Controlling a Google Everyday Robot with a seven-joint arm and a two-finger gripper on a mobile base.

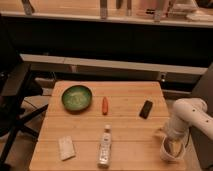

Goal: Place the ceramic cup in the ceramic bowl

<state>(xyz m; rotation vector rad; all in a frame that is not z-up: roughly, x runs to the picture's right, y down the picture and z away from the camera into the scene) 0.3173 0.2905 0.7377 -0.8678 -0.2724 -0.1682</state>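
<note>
The ceramic bowl (pixel 76 97), wide and green inside, sits on the wooden table (pixel 125 120) at the back left. The ceramic cup (pixel 169 148), small and white with a tan inside, stands near the table's front right corner. My gripper (pixel 171 145) reaches down from the white arm (pixel 189 116) at the right and is at the cup, partly inside or around its rim. The cup is far to the right of the bowl.
A red-orange carrot-like object (pixel 105 105) lies right of the bowl. A black rectangular object (pixel 146 109) lies at mid right. A clear bottle with a white label (pixel 104 146) lies at the front centre. A white packet (pixel 66 147) lies at the front left.
</note>
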